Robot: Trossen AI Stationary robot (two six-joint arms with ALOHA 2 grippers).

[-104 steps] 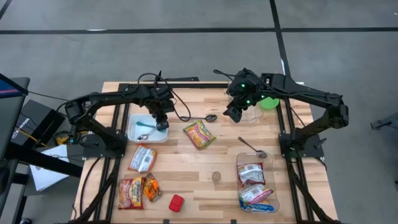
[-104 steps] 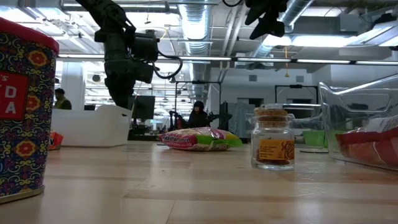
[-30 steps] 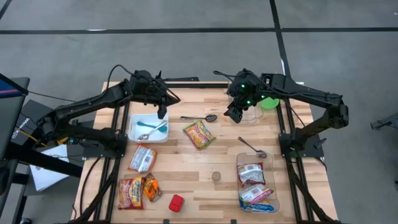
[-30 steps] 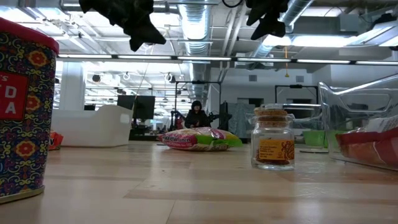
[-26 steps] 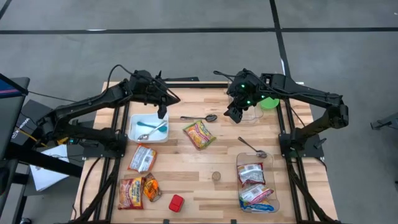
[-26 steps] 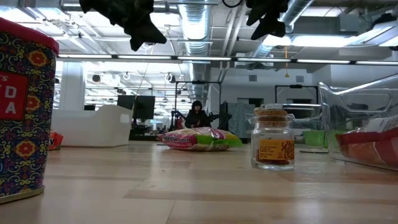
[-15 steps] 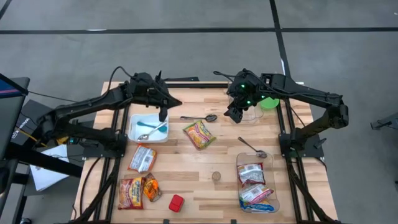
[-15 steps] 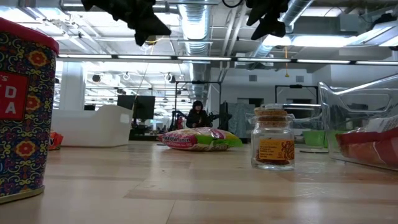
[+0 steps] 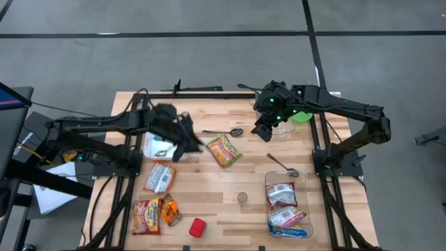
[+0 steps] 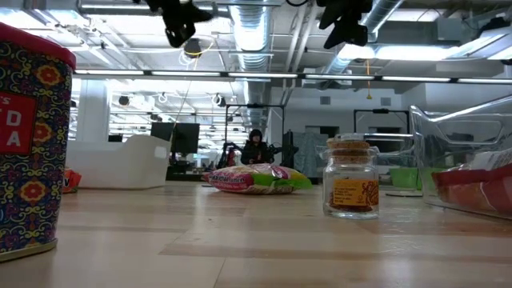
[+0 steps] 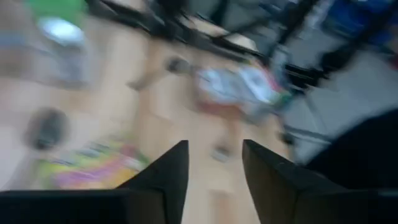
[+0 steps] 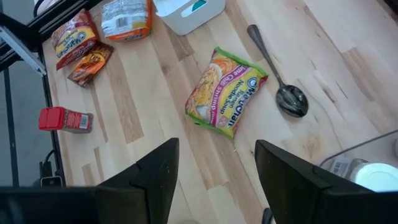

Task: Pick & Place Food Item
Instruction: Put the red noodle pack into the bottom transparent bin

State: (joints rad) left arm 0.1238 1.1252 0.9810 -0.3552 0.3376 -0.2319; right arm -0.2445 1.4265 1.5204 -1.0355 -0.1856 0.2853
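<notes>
**A:** Where was the left gripper (image 9: 189,144) at that instant?

**B:** Up off the table, blurred, hanging over the right edge of the white bin (image 9: 150,145), just beside the yellow noodle packet (image 9: 224,150). In its own wrist view two dark fingers (image 11: 166,180) stood apart with a clear gap and nothing between them.

**A:** And the right gripper (image 9: 262,130)?

**B:** It hung high over the far right part of the table, near the green lid (image 9: 302,115). Its fingers (image 12: 158,171) were spread too, empty, and the packet showed on the boards beneath the gap.

**A:** So the packet itself?

**B:** It lay flat on the wooden table (image 9: 216,181), roughly mid-table, touched by neither gripper. A spoon (image 9: 224,132) lay just beyond it, apart from it.

**A:** What else was about?

**B:** Another spoon (image 9: 282,165) lay near the clear tray (image 9: 269,209), which held three packets. Three more packets sat toward the near left, with a red spice tin (image 9: 198,227) close by and a small jar (image 9: 242,198) standing alone. From table height, a person (image 10: 255,149) sat far back in the room.
</notes>
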